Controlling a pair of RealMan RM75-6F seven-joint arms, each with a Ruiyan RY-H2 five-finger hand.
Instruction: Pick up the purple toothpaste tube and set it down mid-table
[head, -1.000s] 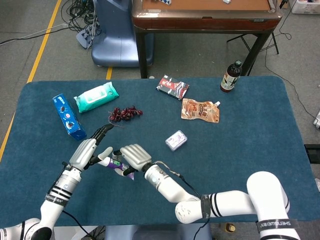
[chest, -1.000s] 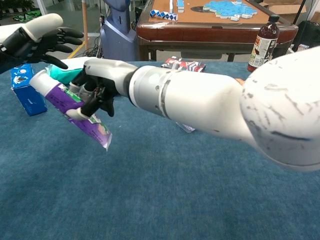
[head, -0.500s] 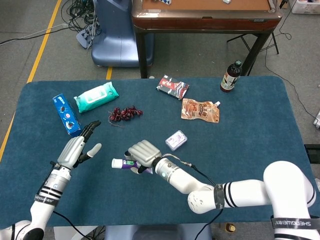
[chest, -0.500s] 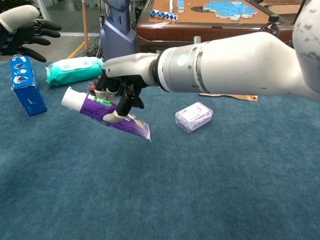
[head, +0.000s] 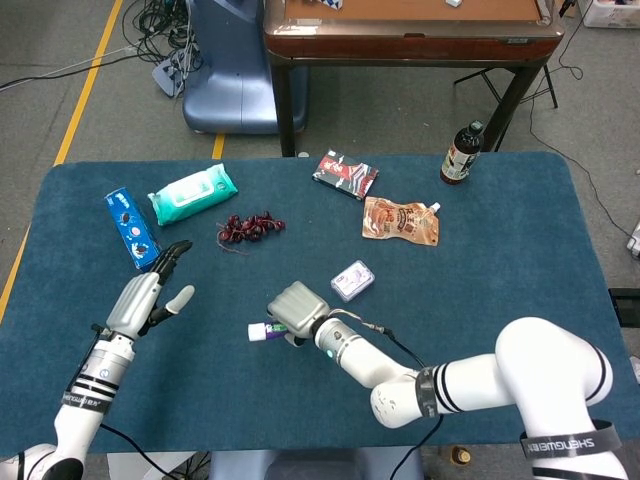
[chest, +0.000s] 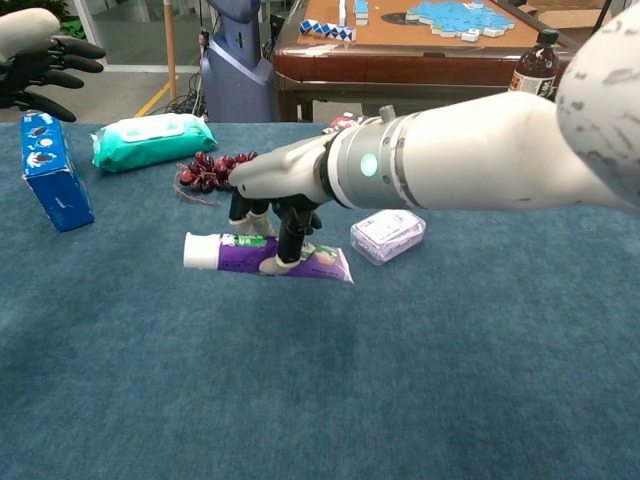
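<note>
The purple toothpaste tube (chest: 232, 253) with a white cap is held level just above the blue table (chest: 320, 400), cap pointing left. My right hand (chest: 285, 190) comes down on it from above and still grips its middle between thumb and fingers. In the head view the same hand (head: 297, 306) covers most of the tube (head: 262, 331), so only the cap end shows. It is a little left of the table's middle. My left hand (head: 150, 295) hovers apart at the left, fingers spread and holding nothing; the chest view shows this hand (chest: 40, 60) at the top left corner.
A blue box (head: 133, 232), a green wipes pack (head: 193, 193) and dark grapes (head: 250, 227) lie at the back left. A small clear case (head: 352, 280) sits just right of the tube. An orange pouch (head: 400, 220), red packet (head: 345, 174) and bottle (head: 461, 153) stand further back.
My right hand has carried the tube rightward toward the table's middle and lowered it from a tilted hold to level just above the cloth. My left hand has drawn back to the left.
</note>
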